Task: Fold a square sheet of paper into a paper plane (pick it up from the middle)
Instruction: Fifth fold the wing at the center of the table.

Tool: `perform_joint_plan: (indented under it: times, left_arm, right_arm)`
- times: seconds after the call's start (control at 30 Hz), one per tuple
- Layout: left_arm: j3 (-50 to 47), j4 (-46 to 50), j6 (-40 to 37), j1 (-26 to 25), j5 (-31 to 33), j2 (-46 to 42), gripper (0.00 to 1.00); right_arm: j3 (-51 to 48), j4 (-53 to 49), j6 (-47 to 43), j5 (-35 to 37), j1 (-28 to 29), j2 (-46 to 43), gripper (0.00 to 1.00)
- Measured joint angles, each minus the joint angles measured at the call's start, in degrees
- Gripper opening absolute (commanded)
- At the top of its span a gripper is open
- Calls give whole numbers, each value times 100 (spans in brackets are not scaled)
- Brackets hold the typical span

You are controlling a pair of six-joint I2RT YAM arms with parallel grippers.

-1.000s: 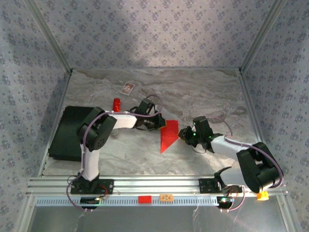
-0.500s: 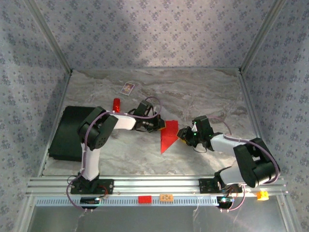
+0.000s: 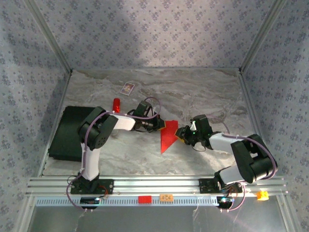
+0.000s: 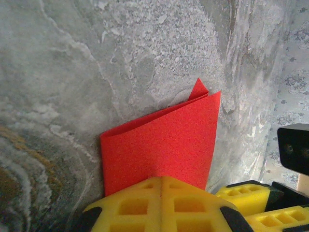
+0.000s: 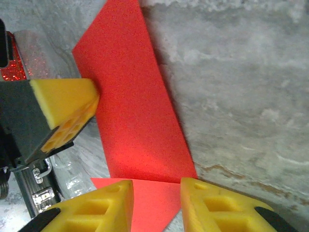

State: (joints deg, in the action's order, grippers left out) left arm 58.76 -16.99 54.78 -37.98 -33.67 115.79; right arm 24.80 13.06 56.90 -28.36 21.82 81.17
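Note:
The square sheet of paper (image 3: pixel 167 136) is bright red and folded into a narrow wedge whose point faces the near edge; it lies flat on the marble table. My left gripper (image 3: pixel 155 124) is shut. Its yellow fingertips (image 4: pixel 161 193) rest together on the sheet's (image 4: pixel 161 140) far left edge, over its face, not pinching it. My right gripper (image 3: pixel 181 134) is at the sheet's right side. In the right wrist view it (image 5: pixel 155 198) is open, low over a red flap (image 5: pixel 149 208) that shows between the jaws. The left gripper's finger (image 5: pixel 65 99) touches the paper's other edge.
A red stick (image 3: pixel 116 104) and a small printed card (image 3: pixel 127 88) lie behind the left arm. A black mat (image 3: pixel 67 133) covers the table's left side. Patterned walls close the table in on three sides, with a metal rail (image 3: pixel 159 183) along the near edge.
My right gripper has shifted slightly left toward the paper and its jaws have opened wider. The left gripper and the paper have hardly moved.

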Motion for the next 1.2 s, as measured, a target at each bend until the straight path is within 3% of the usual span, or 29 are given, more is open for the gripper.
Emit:
perform_joint_plan:
  times: [0.47, 1.2]
  left_arm:
    - [0, 0, -2, 0, 2, 0, 0]
    - [0, 0, -2, 0, 0, -2, 0]
  right_arm:
    - [907, -501, -686, -24, -350, 658, 35]
    - [964, -343, -883, -476, -398, 933, 36]
